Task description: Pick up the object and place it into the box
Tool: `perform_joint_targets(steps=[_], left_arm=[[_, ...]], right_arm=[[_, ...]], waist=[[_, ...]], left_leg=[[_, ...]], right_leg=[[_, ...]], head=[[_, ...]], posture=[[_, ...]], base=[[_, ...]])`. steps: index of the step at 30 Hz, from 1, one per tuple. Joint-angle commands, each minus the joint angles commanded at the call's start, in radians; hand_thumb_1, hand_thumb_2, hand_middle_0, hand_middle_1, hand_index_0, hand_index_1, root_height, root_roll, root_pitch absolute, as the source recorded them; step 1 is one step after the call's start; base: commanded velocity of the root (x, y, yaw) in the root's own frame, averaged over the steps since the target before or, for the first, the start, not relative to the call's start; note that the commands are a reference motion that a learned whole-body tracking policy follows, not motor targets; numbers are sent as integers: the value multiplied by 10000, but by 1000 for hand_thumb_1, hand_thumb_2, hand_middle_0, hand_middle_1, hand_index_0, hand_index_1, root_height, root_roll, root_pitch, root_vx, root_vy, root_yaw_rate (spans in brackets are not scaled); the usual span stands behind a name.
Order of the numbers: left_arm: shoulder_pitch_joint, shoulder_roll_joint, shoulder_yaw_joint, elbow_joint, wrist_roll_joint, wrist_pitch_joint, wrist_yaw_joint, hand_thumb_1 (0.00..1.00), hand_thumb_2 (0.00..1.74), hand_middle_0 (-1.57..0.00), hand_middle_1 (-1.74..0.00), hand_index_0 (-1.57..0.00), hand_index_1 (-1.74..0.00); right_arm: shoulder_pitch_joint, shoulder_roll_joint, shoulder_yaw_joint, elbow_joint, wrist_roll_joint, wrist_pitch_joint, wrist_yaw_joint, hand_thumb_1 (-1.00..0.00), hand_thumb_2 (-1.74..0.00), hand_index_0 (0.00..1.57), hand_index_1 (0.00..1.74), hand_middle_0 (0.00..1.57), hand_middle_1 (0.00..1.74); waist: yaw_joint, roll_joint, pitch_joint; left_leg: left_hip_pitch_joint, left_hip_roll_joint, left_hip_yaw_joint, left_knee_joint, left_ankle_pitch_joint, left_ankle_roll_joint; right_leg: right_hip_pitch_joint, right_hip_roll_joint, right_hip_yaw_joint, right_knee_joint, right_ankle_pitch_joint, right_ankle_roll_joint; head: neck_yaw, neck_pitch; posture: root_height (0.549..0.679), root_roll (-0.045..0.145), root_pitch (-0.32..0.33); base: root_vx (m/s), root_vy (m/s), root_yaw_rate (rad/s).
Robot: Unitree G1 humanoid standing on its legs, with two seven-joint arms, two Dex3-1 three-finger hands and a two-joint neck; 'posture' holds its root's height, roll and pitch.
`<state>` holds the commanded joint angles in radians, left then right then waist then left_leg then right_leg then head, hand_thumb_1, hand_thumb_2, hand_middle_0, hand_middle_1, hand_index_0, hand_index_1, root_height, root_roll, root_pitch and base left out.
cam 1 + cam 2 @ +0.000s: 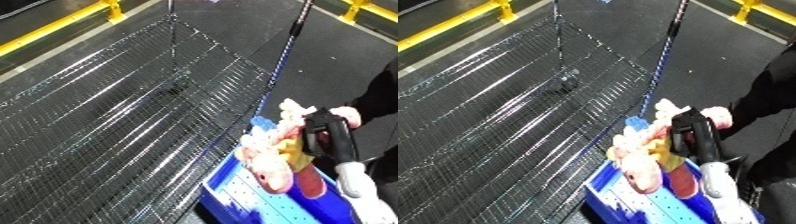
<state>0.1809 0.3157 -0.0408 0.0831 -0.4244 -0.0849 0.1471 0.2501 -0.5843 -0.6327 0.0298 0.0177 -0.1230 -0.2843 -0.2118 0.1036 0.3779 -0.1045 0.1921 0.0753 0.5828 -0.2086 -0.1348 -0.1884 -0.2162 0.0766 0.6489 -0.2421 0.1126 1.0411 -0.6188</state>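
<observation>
Fingers (322,131) on right hand (333,142) curled round pink plush toy (271,165), holding it right above blue bin (258,202). Toy dangling not inside yet, bottom end well above bin floor. Pickup looks done, just release left I reckon. Left hand nowhere in shot. Wire mesh cart (133,115) beside bin.

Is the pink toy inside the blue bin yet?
Not yet. The right hand holds the pink toy with curled fingers, hanging above the blue bin, not resting inside.
</observation>
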Motion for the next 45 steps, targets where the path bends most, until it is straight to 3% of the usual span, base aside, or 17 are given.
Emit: perform_joint_targets(steps=[5,10,14,17,30,39,45], left_arm=[[-129,37,-284,203,-75,-2,-11,1000,1740,-1570,-1740,-1570,-1740],[-248,114,-442,373,-111,-131,13,1000,1740,-1570,-1740,-1570,-1740],[-321,173,-506,454,-155,-255,30,1000,1740,-1570,-1740,-1570,-1740],[-358,231,-538,430,-161,-332,14,1000,1740,-1570,-1740,-1570,-1740],[-315,292,-555,480,-189,-488,27,1000,1740,-1570,-1740,-1570,-1740],[-91,227,-336,356,-195,-487,14,1000,1740,-1570,-1740,-1570,-1740],[108,139,-55,267,-238,-414,56,1000,1740,-1570,-1740,-1570,-1740]], right_arm=[[88,255,-16,959,422,-17,-213,-1000,-1740,1570,1740,1570,1740],[-291,372,-29,2330,1524,-283,-489,-1000,-1740,1570,1740,1570,1740],[-625,298,-85,3594,2513,-502,-567,-800,-1392,1256,1392,1256,1392],[-795,82,-86,4304,2866,-572,-557,-650,-1131,1020,1131,1020,1131],[-1317,-637,-405,4937,2819,-658,-997,0,0,0,0,0,0],[-1400,-363,-102,3945,2386,-671,-1076,0,0,0,0,0,0],[-1573,247,690,2385,2372,-782,-499,0,0,0,0,0,0]], waist=[[-337,205,-89],[-445,346,-126],[-432,393,-139],[-414,418,-137],[-309,560,-175],[-64,487,-194],[192,323,-137]], left_leg=[[63,-44,122,-58,-3,-21],[53,-90,154,-101,27,-46],[43,-110,172,-154,63,-68],[28,-116,193,-195,91,-87],[-1,-161,217,-313,177,-101],[-8,-152,153,-416,252,-73],[-33,-123,71,-431,307,-59]], right_leg=[[20,8,89,-105,69,-31],[7,-7,93,-166,122,-50],[-18,2,88,-200,142,-57],[-54,3,93,-219,165,-57],[-80,8,55,-271,174,-59],[-28,35,-61,-292,147,-52],[-14,78,-142,-195,85,-59]], head=[[414,-159],[528,-154],[584,36],[692,261],[991,513],[399,379],[-289,277]], posture=[[647,76,-182],[649,81,-179],[650,84,-176],[650,86,-173],[653,91,-162],[653,89,-160],[652,84,-163]], base=[[-15,20,-75],[-13,11,-17],[-12,-2,-17],[-14,-14,-3],[-5,-12,7],[14,-20,34],[2,-18,84]])
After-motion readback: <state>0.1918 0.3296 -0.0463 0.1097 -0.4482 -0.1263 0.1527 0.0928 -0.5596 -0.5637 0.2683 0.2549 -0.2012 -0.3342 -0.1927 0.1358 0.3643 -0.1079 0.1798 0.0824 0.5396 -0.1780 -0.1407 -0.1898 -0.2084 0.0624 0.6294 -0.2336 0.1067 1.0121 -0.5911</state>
